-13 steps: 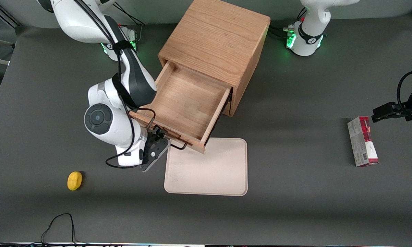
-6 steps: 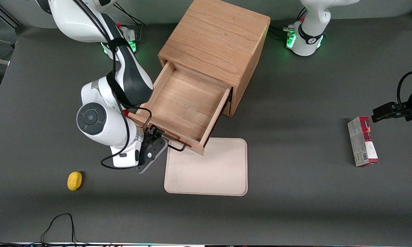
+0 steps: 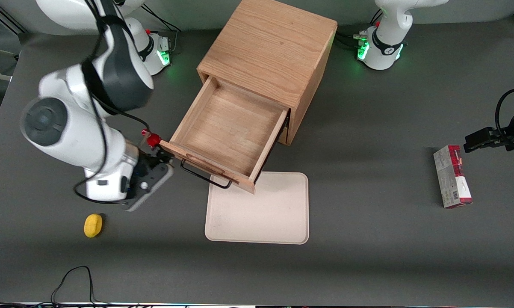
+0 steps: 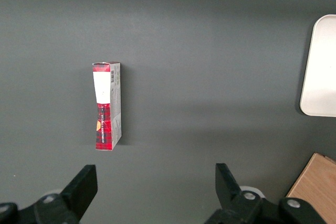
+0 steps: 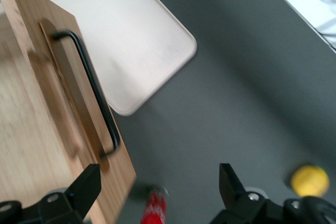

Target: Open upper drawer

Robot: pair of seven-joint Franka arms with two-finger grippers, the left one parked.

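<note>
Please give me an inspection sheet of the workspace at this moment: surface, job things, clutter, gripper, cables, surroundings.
Surface: dark grey table, matte.
Job's things: upper drawer pulled out of the wooden cabinet, inside bare; black bar handle free.
Clutter: beige tray in front of the drawer; yellow object; red and white box toward the parked arm's end.
Grippers: gripper open, apart from the handle, holding nothing.
Cables: black cable at the table edge nearest the camera.
Surroundings: pale wall behind the table, frame parts at the left edge.
</note>
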